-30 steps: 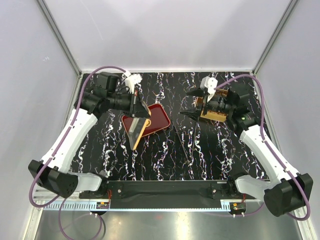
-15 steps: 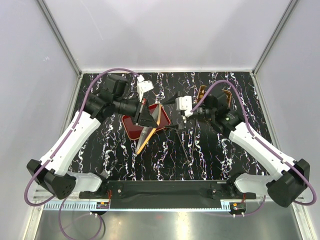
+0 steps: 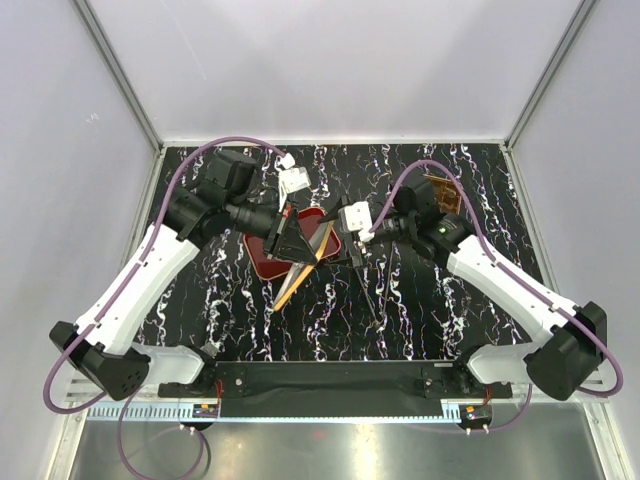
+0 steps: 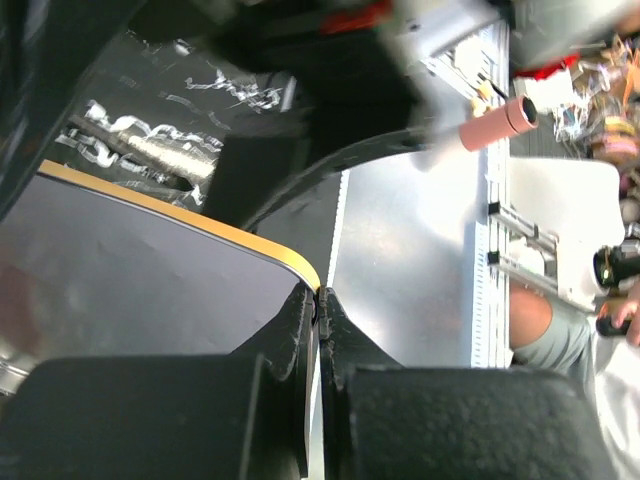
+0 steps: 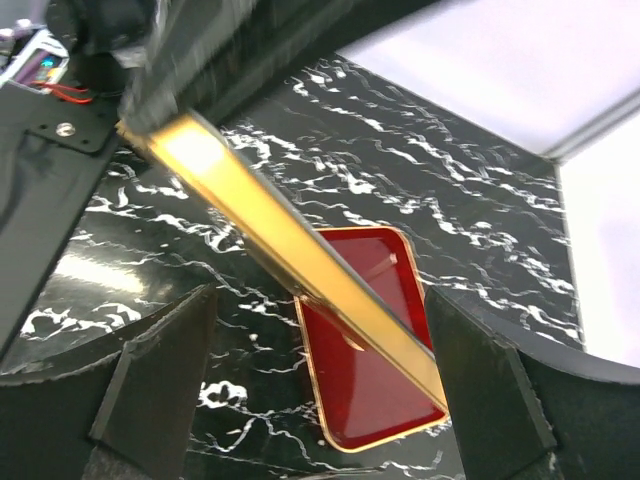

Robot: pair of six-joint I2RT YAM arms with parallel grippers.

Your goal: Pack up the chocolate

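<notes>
operator: where is the chocolate, and which arm is closer to it?

spotter: you can't see any chocolate in these views. the red tray (image 5: 385, 400) shows only bare floor and a gold mark. what matters now is a flat, gold-edged panel (image 5: 290, 250) (a lid, i'd guess). the left gripper (image 4: 318, 295) has it pinched at one corner, jaws pressed together on it.

operator: and the right?

spotter: your right gripper (image 5: 320, 300) stands wide apart and holds nothing. in its wrist view the panel's gold edge crosses the gap between the fingers on a slant, upper left to lower right. i can't tell whether the edge is actually inside them. from above, the panel hangs tilted over the tray, its long axis running toward the near side. the right arm is the free one just beside it. the golden box (image 3: 442, 190) sits well apart behind that arm.
</notes>
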